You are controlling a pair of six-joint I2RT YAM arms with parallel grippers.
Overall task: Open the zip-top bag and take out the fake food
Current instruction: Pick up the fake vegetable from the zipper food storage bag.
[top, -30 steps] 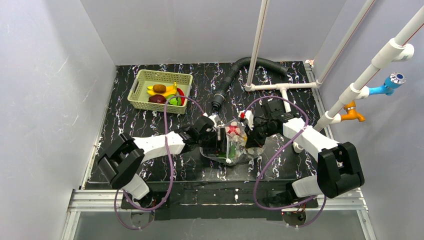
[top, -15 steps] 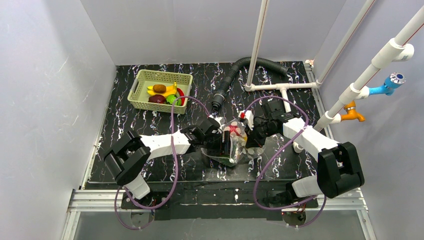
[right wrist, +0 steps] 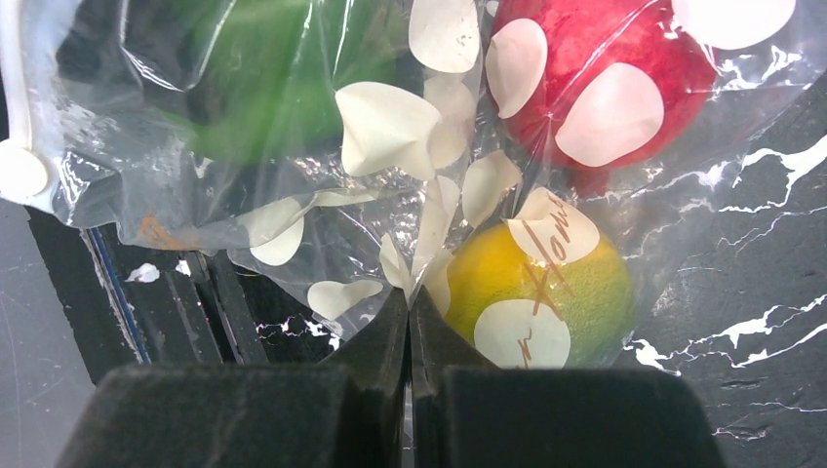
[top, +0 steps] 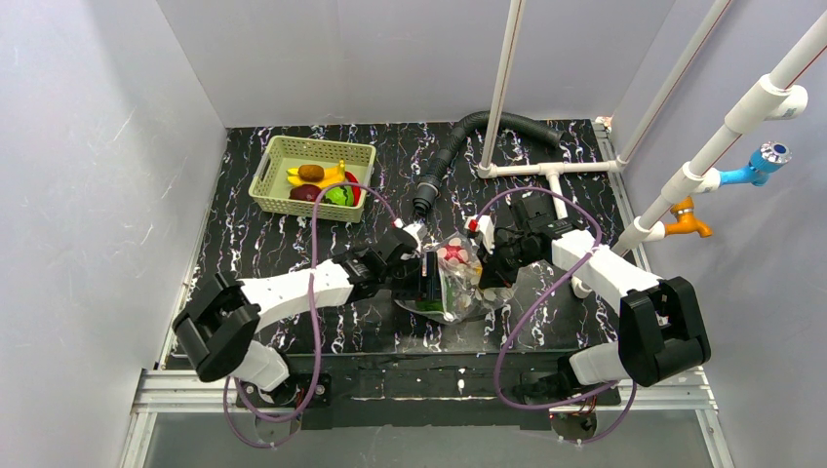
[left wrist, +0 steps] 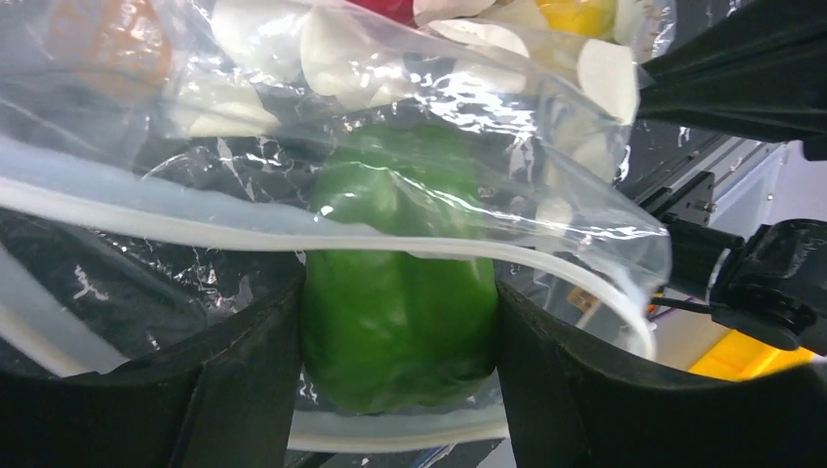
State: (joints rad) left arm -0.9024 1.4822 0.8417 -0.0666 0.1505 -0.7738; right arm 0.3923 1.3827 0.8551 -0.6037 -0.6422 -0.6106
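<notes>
Here, the zip-top bag (top: 456,292) lies on the black surface (top: 254,244) with white streaks. It sits right between the two arms, near the front edge. It is a clear bag with white oval spots, and it is all crumpled.

The left claw (top: 426,278) is at the left side of the bag. In the left wrist view, its two black fingers (left wrist: 244,380) sit on each side of a green pepper (left wrist: 400,312). Both fingers touch it, so the claw is gripping the pepper. The white zip strip (left wrist: 195,229) runs across the front of the pepper. Another strip goes under it, so the mouth of the bag is open around the pepper.

The right claw (top: 485,273) is at the right side of the bag. In the right wrist view it is closed tight, and it pinches a fold of the clear plastic at its tip.

More fake food is inside the bag. A red apple (right wrist: 605,88) is at the far side. A yellow-green fruit (right wrist: 546,292) lies just beside the tip of the right claw.

A pale green basket (top: 314,145) stands at the back left, well apart from the bag. In it are a yellow banana (top: 327,177), a brown piece (top: 311,172), and some red and green pieces.

A black ribbed hose (top: 468,127) curls behind the bag. White pipes (top: 546,171) stand at the back right.
</notes>
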